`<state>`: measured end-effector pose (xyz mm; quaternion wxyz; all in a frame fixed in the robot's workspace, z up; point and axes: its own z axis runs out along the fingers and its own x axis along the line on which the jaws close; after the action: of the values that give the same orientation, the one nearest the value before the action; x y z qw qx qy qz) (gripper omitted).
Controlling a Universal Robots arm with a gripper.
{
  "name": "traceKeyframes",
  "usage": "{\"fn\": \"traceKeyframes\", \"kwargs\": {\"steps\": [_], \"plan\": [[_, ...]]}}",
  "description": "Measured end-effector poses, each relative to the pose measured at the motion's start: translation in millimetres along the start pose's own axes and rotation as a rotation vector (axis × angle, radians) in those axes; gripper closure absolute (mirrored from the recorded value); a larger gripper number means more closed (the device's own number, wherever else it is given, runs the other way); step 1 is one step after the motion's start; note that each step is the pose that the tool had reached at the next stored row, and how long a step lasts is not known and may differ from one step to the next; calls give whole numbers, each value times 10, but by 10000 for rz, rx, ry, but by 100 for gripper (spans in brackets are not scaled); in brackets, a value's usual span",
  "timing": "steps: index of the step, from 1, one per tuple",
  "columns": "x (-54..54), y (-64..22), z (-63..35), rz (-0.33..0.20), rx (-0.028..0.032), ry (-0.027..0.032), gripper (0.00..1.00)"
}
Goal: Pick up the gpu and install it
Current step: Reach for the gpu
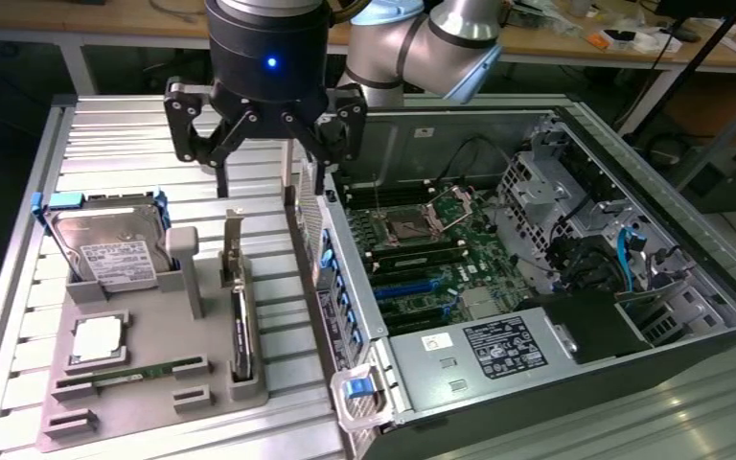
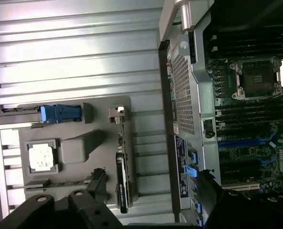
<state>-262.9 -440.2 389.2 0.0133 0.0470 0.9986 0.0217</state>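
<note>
Above the far end of the ribbed aluminium worktop (image 1: 112, 144), beside the open black computer tower (image 1: 401, 144): black gripper (image 1: 264, 158) on a silver-jointed arm (image 1: 432, 43), fingers (image 1: 321, 134) spread wide apart, clamped on nothing, hanging well clear of everything below.

Nearer the camera, on the moulded grey holder tray (image 1: 126, 407): the gpu (image 1: 239, 321), a thin card with green board and black cooler face, standing on its long edge in a slot, long silver bracket (image 1: 231, 244) rising at the end nearer the gripper. Not yet grasped, not yet installed.

On the same tray, toward the exterior view's left: boxy silver hard drive (image 1: 106, 254) with white label, upright in its cradle; square silver processor chip (image 1: 97, 337); narrow green memory stick (image 1: 131, 371), standing on its long edge.

Inside the tower: green motherboard (image 1: 439, 240) with blue expansion slots (image 1: 406, 286), unoccupied as far as visible.

Probable hazards:
- Closing on the thin bracket instead of the card body, through a small sideways error, with bending or a tilted lift.
- Striking the tower's rear wall, just beside the tray.
- Catching the card in its slot through a slanted pull.
- Missing the motherboard slot through a skewed grip.
</note>
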Motion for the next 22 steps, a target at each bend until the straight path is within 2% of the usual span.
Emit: {"fn": "traceKeyframes", "kwargs": {"steps": [1, 2, 3, 20, 21, 22], "plan": [[0, 0, 0, 0, 0, 0, 10], [0, 0, 0, 0, 0, 0, 10], [0, 0, 0, 0, 0, 0, 4], [0, 0, 0, 0, -1, 0, 4], [0, 0, 0, 0, 0, 0, 5], [0, 0, 0, 0, 0, 0, 12]]}}
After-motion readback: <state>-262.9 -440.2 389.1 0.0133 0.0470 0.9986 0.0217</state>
